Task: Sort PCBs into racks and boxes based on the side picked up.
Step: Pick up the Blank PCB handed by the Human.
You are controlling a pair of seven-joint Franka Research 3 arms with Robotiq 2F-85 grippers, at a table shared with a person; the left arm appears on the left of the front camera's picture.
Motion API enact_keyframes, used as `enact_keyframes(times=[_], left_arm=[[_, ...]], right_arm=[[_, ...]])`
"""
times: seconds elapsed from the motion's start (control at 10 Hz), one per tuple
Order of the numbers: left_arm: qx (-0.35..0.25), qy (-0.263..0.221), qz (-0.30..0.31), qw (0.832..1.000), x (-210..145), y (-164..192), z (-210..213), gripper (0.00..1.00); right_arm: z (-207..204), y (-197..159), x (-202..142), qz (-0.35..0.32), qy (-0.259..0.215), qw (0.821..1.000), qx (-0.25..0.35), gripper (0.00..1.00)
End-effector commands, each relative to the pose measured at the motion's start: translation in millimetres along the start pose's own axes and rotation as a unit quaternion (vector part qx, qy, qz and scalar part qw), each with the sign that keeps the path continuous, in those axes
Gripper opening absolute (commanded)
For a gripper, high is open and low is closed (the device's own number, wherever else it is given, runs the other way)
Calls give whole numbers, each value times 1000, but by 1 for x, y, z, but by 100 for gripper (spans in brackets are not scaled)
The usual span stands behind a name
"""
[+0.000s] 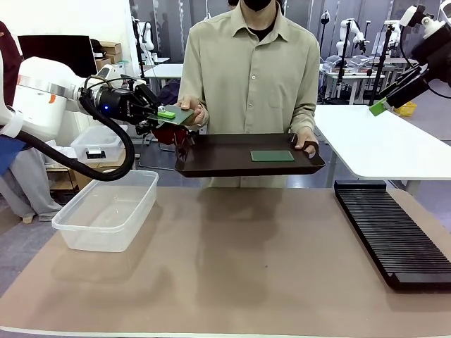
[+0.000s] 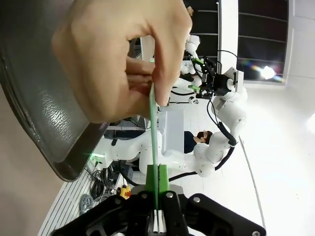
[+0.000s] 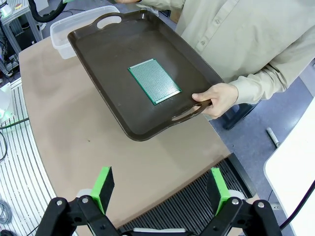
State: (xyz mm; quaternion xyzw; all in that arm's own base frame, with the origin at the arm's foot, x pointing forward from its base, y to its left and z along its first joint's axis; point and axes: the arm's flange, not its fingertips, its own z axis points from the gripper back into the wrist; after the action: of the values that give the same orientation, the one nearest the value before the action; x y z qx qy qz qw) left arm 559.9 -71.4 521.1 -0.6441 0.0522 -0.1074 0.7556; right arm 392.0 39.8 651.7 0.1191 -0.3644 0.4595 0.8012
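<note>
My left gripper (image 1: 166, 113) is shut on one edge of a dull-green PCB (image 1: 181, 115), above the left end of a dark brown tray (image 1: 211, 163). The person's hand (image 1: 195, 113) pinches the board's other edge. In the left wrist view this PCB (image 2: 154, 137) stands edge-on between my green pads (image 2: 162, 183), with the person's hand (image 2: 123, 59) on its far end. A second PCB (image 1: 272, 155) (image 3: 154, 81) lies flat on the tray (image 3: 108, 54). My right gripper (image 1: 380, 105) (image 3: 161, 189) hangs open, high at the right. The clear box (image 1: 106, 211) is at the left and the black rack (image 1: 394, 232) at the right.
The person stands at the far side and holds the tray level by a handle with one hand (image 3: 216, 98). The rack (image 3: 197, 206) lies below my right gripper, the box (image 3: 74, 24) to the left of the tray. A white table (image 1: 380, 144) stands behind the rack.
</note>
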Motion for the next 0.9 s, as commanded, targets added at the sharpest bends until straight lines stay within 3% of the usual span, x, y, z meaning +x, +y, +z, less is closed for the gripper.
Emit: enact_keyframes(times=[0.0, 0.1, 0.8], left_arm=[[42, -49, -12, 998, 0, -5, 1, 0], [0, 0, 0, 1000, 0, 0, 0, 0], [0, 0, 0, 1000, 0, 0, 0, 0]], right_arm=[[-1, 0, -3, 7, 0, 1000, 6, 100], [-1, 0, -3, 7, 0, 1000, 6, 100], [-1, 0, -3, 7, 0, 1000, 6, 100]])
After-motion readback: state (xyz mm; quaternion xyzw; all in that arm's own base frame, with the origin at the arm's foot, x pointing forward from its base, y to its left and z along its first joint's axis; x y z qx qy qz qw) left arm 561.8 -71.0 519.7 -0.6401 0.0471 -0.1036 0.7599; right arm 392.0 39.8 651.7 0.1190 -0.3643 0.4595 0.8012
